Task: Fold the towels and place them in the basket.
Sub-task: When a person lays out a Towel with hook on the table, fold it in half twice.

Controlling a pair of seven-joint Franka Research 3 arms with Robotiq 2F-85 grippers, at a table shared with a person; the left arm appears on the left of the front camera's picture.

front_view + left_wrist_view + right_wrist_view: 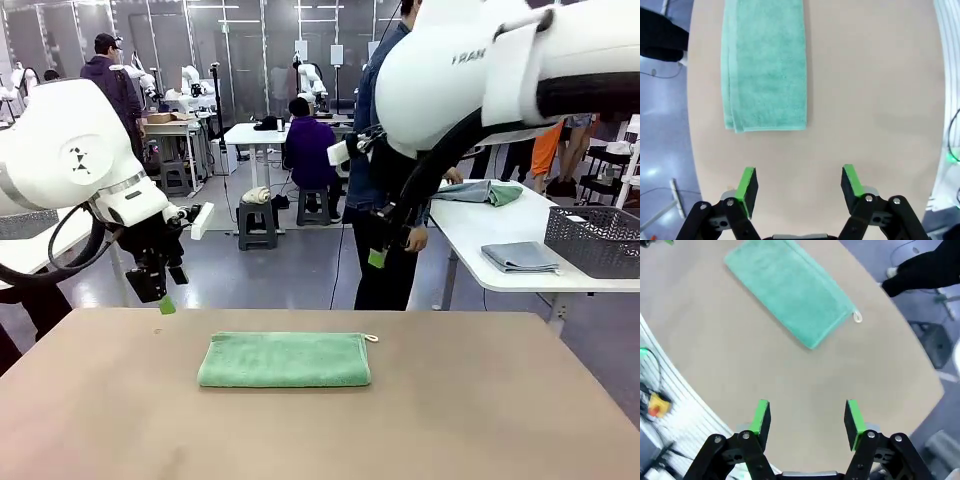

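Note:
A mint green towel (285,360) lies folded into a long strip in the middle of the tan table (480,420), with a small white loop (371,338) at its right end. My left gripper (160,295) hangs open above the table's far left corner, well clear of the towel (765,65). Over the far edge, right of centre, my right gripper (383,252) is raised and open too. Nothing is between the jaws of the left gripper (800,182) or the right gripper (807,420). The right wrist view has the towel (790,290) lying diagonally. A dark wire-mesh basket (597,240) and a folded blue-grey towel (520,257) rest on a white table at the right.
A person (385,170) in dark clothes stands just past the table's far edge, behind my right gripper. The white side table (470,235) also holds crumpled cloths (480,191). Bare tabletop surrounds the green towel on all sides.

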